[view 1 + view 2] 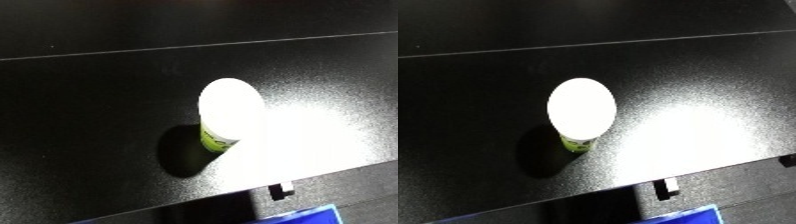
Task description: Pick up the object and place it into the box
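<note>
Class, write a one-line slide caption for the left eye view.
White-topped container with green label stands alone on a black table; no hand in view.

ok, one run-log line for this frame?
object: white-topped container upright on black table | hands: none in view | blue bin edge at bottom | pick: not started

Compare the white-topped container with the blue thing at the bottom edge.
The container stands whole in view on the black table; the blue thing is cut off by the lower edge, below the table's front edge. The container is white on top with a green label; the blue thing is plain blue. The container catches bright glare; the blue thing does not.
</note>
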`<state>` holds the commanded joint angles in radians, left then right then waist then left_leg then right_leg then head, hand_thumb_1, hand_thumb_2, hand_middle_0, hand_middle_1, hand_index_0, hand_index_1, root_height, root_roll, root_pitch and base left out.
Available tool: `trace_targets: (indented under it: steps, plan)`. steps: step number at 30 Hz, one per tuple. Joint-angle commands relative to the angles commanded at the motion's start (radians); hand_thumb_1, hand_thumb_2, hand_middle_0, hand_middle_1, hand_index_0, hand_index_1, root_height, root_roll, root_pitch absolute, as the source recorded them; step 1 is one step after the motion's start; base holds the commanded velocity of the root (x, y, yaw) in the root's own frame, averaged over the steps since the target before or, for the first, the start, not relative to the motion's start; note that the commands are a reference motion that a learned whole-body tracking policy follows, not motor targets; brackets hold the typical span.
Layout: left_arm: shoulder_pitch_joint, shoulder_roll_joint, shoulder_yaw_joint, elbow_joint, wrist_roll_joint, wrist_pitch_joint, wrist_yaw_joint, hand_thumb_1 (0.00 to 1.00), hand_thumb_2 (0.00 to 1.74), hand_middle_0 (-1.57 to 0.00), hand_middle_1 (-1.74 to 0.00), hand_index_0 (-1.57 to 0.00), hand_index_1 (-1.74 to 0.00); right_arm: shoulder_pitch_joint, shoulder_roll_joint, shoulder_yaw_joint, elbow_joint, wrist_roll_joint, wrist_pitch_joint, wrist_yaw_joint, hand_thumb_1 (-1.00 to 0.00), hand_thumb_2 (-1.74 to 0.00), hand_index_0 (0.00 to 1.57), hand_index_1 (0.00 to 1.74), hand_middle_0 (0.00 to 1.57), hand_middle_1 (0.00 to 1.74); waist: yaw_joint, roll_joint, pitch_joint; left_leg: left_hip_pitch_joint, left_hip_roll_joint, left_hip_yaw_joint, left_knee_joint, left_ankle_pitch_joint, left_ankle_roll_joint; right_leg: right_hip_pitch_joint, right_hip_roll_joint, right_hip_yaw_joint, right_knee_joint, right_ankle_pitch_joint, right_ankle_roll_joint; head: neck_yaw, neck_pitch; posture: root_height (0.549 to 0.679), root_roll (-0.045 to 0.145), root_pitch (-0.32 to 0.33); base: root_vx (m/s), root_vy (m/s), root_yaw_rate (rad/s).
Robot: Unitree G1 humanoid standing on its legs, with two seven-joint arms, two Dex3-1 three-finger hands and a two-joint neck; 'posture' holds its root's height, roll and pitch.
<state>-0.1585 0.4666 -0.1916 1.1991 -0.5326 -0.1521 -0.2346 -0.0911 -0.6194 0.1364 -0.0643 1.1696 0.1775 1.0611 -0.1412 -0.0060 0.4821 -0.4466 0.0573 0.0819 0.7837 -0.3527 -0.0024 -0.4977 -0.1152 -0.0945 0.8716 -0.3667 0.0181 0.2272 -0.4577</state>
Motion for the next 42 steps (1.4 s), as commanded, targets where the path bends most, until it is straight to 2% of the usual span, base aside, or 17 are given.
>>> trace_targets:
  steps: [3,6,8,14,20,22,24,27,31,34,37,42]
  plan:
    - [-0.004,-0.011,-0.001,0.015,-0.001,-0.001,-0.004,0.0,0.0,0.0,0.0,0.0,0.0,-0.051,0.011,-0.038,-0.07,0.082,-0.049,-0.043,0.0,0.0,0.0,0.0,0.0,0.0,-0.002,0.006,-0.003,0.002,0.0,0.002,0.001,-0.003,-0.0034,0.002,-0.0011,0.004,-0.002,-0.001,-0.001,0.005,-0.045,0.626,0.055,0.02,0.005,0.039,0.026]
    - [-0.007,-0.022,0.0,0.021,0.001,0.004,-0.006,0.0,0.0,0.0,0.0,0.0,0.0,-0.106,0.028,-0.075,-0.112,0.135,-0.098,-0.109,0.0,0.0,0.0,0.0,0.0,0.0,-0.004,0.014,-0.005,0.007,-0.002,0.005,0.002,-0.005,-0.0051,0.007,-0.0024,0.007,-0.005,-0.002,-0.0032,0.014,-0.104,0.627,0.06,0.018,0.007,0.044,0.035]
    - [-0.008,-0.029,0.001,0.021,0.003,0.009,-0.008,0.0,0.0,0.0,0.0,0.0,0.0,-0.141,0.039,-0.098,-0.123,0.148,-0.134,-0.154,0.0,0.0,0.0,0.0,0.0,0.0,-0.004,0.02,-0.005,0.01,-0.005,0.006,0.003,-0.007,-0.0049,0.01,-0.0034,0.009,-0.006,-0.002,-0.005,0.022,-0.136,0.627,0.063,0.015,0.009,0.044,0.042]
    - [-0.001,-0.043,0.001,0.021,0.009,0.014,-0.022,0.0,0.0,0.0,0.0,0.0,0.0,-0.217,0.062,-0.154,-0.136,0.172,-0.225,-0.239,0.0,0.0,0.0,0.0,0.0,0.0,-0.001,0.039,-0.004,0.029,-0.015,0.007,-0.001,-0.012,-0.0026,0.027,-0.0065,0.015,-0.013,-0.004,-0.0087,0.039,-0.199,0.628,0.07,0.004,0.021,0.039,0.045]
    - [0.005,-0.052,0.0,0.025,0.021,0.018,-0.032,0.0,0.0,0.0,0.0,0.0,0.0,-0.268,0.062,-0.189,-0.137,0.185,-0.29,-0.311,0.0,0.0,0.0,0.0,0.0,0.0,0.003,0.048,-0.009,0.045,-0.019,0.009,-0.009,-0.012,-0.0011,0.041,-0.0066,0.015,-0.019,-0.007,-0.0127,0.048,-0.22,0.629,0.073,-0.006,0.022,0.017,0.03]
    - [0.006,-0.055,0.0,0.027,0.026,0.018,-0.033,0.0,0.0,0.0,0.0,0.0,0.0,-0.282,0.062,-0.2,-0.134,0.175,-0.321,-0.352,0.0,0.0,0.0,0.0,0.0,0.0,0.004,0.049,-0.01,0.049,-0.02,0.01,-0.01,-0.012,-0.0008,0.046,-0.0068,0.014,-0.02,-0.008,-0.0136,0.05,-0.224,0.629,0.074,-0.009,0.024,0.003,0.028]
    - [0.007,-0.058,-0.002,0.025,0.031,0.023,-0.032,0.0,0.0,0.0,0.0,0.0,0.0,-0.294,0.059,-0.214,-0.119,0.137,-0.363,-0.415,0.0,0.0,0.0,0.0,0.0,0.0,0.006,0.05,-0.011,0.053,-0.019,0.011,-0.011,-0.012,-0.0012,0.051,-0.0077,0.013,-0.022,-0.008,-0.014,0.049,-0.222,0.63,0.074,-0.013,0.026,-0.001,0.034]
    - [0.008,-0.061,-0.005,0.012,0.035,0.036,-0.024,0.0,0.0,0.0,0.0,0.0,0.0,-0.312,0.034,-0.233,-0.071,0.021,-0.422,-0.543,0.0,0.0,0.0,0.0,0.0,0.0,0.007,0.051,-0.011,0.057,-0.018,0.013,-0.01,-0.012,-0.0023,0.055,-0.0082,0.012,-0.023,-0.007,-0.0146,0.042,-0.209,0.63,0.075,-0.017,0.016,-0.003,0.019]
    - [0.01,-0.062,-0.015,-0.007,0.027,0.048,-0.009,0.0,0.0,0.0,0.0,0.0,0.0,-0.345,-0.018,-0.224,-0.012,-0.166,-0.441,-0.732,0.0,0.0,0.0,0.0,0.0,0.0,0.009,0.048,-0.006,0.056,-0.016,0.012,-0.007,-0.009,0.0014,0.053,-0.0045,0.012,-0.02,-0.006,-0.0179,0.032,-0.19,0.629,0.073,-0.02,0.001,-0.002,-0.042]
    - [0.009,-0.062,-0.023,-0.017,0.024,0.053,0.003,0.0,0.0,0.0,0.0,0.0,0.0,-0.391,-0.059,-0.195,0.024,-0.267,-0.415,-0.848,0.0,0.0,0.0,0.0,0.0,0.0,0.016,0.043,-0.002,0.055,-0.015,0.008,-0.007,-0.005,0.0045,0.053,-0.0016,0.011,-0.018,-0.007,-0.0214,0.035,-0.182,0.628,0.071,-0.022,0.001,-0.015,-0.023]
    - [0.004,-0.063,-0.03,-0.02,0.026,0.055,0.009,0.0,0.0,0.0,0.0,0.0,0.0,-0.444,-0.089,-0.159,0.05,-0.332,-0.361,-0.946,0.0,0.0,0.0,0.0,0.0,0.0,0.026,0.042,0.002,0.056,-0.017,0.002,-0.01,-0.002,0.0064,0.057,-0.0005,0.009,-0.016,-0.009,-0.0252,0.041,-0.178,0.628,0.07,-0.025,0.009,-0.02,0.036]
    - [-0.004,-0.067,-0.038,-0.012,0.038,0.056,0.015,0.0,0.0,0.0,0.0,0.0,0.0,-0.52,-0.114,-0.09,0.095,-0.411,-0.27,-1.055,0.0,0.0,0.0,0.0,0.0,0.0,0.043,0.043,0.006,0.058,-0.024,-0.006,-0.021,0.005,0.0062,0.061,-0.0006,0.007,-0.017,-0.013,-0.031,0.061,-0.169,0.628,0.069,-0.027,0.016,-0.014,0.059]
